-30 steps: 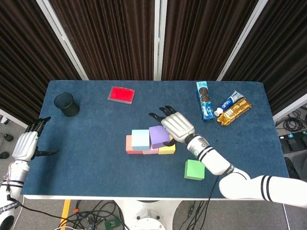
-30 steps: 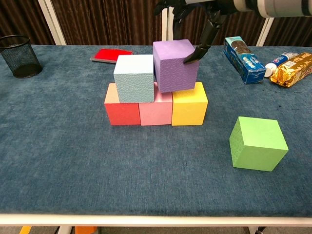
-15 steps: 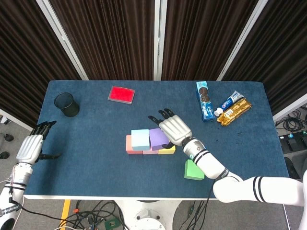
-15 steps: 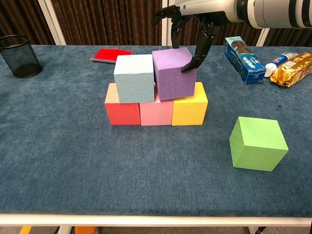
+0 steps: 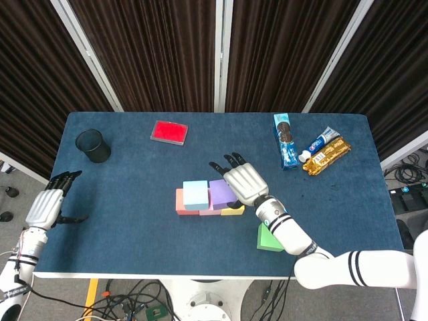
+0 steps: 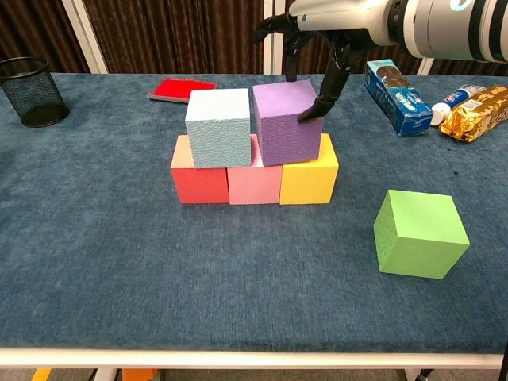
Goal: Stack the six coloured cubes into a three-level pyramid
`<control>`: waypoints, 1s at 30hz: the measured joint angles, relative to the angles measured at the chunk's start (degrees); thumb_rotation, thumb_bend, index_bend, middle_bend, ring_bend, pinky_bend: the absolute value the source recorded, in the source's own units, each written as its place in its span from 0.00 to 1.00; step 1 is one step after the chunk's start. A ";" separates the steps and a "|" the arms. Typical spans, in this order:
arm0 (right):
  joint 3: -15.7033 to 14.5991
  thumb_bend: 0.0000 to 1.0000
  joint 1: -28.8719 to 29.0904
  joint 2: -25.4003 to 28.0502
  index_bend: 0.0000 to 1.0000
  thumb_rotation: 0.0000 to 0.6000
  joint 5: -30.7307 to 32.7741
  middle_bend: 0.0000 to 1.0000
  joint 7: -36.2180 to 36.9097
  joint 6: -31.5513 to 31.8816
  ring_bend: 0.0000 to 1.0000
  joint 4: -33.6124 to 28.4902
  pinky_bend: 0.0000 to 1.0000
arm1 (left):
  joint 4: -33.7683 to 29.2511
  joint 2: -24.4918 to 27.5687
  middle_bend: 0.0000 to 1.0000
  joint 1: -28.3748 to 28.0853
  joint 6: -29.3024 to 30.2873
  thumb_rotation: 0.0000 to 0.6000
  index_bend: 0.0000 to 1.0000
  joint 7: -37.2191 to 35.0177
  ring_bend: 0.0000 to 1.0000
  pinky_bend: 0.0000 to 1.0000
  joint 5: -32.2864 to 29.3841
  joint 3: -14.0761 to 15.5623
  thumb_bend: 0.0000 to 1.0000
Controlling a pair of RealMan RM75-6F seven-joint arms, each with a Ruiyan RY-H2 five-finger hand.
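Red (image 6: 198, 184), pink (image 6: 254, 181) and yellow (image 6: 308, 178) cubes form a row mid-table. A light blue cube (image 6: 219, 127) sits on red and pink. The purple cube (image 6: 286, 123) rests level on pink and yellow, beside the blue one. My right hand (image 6: 317, 24) arches over the purple cube (image 5: 221, 192), thumb against its front face, the other fingers behind its top edge. The green cube (image 6: 419, 232) lies alone at the front right, partly hidden by my right arm in the head view. My left hand (image 5: 45, 206) hovers over the table's left edge, holding nothing, fingers apart.
A black mesh cup (image 5: 92, 145) stands at the back left, a flat red box (image 5: 168, 132) behind the stack. A blue cookie pack (image 5: 286, 140), a toothpaste tube (image 5: 319, 142) and a gold snack pack (image 5: 328, 155) lie at the back right.
The purple cube has come down from a tilt and now lies flat on the pink and yellow cubes, with my right hand still on it. My left hand drifted slightly lower.
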 measured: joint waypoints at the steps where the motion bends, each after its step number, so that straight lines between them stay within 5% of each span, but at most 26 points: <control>1: -0.03 0.17 0.05 -0.37 0.00 1.00 0.28 0.50 -0.32 0.47 0.02 -0.04 0.00 | 0.01 0.02 0.09 0.05 0.04 1.00 0.07 -0.05 0.00 0.07 0.06 0.02 0.04; 30: 1.60 0.17 0.51 -4.16 0.00 1.00 7.54 0.50 -7.19 9.52 0.02 -3.09 0.00 | 0.63 0.73 0.09 0.20 -1.39 1.00 0.08 -3.37 0.00 0.07 1.08 0.61 0.04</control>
